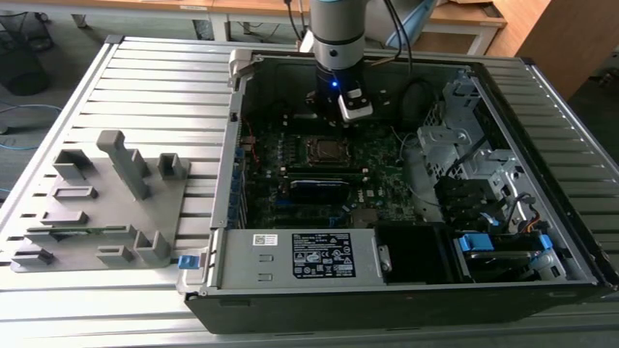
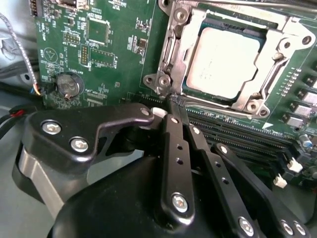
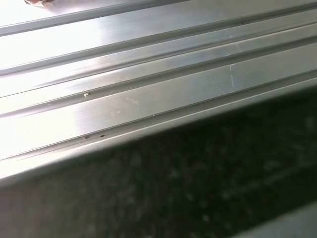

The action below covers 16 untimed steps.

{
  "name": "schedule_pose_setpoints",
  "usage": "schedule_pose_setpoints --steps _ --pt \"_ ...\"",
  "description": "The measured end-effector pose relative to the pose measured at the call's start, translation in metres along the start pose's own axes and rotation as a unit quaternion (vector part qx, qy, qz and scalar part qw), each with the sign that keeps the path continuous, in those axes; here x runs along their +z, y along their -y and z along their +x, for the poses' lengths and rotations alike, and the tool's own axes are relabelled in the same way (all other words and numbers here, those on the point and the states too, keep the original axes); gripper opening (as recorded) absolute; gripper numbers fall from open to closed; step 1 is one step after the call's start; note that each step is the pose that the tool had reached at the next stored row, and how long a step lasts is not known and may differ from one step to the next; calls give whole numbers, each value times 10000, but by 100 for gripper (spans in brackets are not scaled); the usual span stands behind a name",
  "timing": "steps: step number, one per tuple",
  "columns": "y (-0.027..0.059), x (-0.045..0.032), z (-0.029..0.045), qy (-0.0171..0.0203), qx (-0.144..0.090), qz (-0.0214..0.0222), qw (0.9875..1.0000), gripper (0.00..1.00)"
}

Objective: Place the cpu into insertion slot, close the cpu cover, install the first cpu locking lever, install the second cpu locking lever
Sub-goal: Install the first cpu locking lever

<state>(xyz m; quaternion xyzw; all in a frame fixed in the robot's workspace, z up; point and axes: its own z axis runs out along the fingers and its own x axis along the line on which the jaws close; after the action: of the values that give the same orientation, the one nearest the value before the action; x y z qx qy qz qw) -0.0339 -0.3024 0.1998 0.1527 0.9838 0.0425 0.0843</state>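
Second wrist view shows the gripper with fingers pressed together on nothing, tips at the corner of the cpu cover, which lies shut over the cpu seated just beyond them.

cpu cover cut off at frame edge, claw hiding memory slots

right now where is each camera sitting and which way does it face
Exterior view: off the arm, high, looking down into the open computer case; the arm and gripper hang above the motherboard.
Second wrist view: on the arm, facing the cpu under the cpu cover; the gripper has its jaws together beside it.
First wrist view: on the arm, facing ribbed metal table.
Exterior and second wrist views share the cpu socket.
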Motion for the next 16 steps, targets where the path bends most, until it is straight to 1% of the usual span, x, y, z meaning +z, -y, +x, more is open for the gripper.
schedule_pose_setpoints --steps 8,16 --pt "-14 -127 -20 0 0 0 10000 11" --pt "-15 -132 -21 0 0 0 10000 11"
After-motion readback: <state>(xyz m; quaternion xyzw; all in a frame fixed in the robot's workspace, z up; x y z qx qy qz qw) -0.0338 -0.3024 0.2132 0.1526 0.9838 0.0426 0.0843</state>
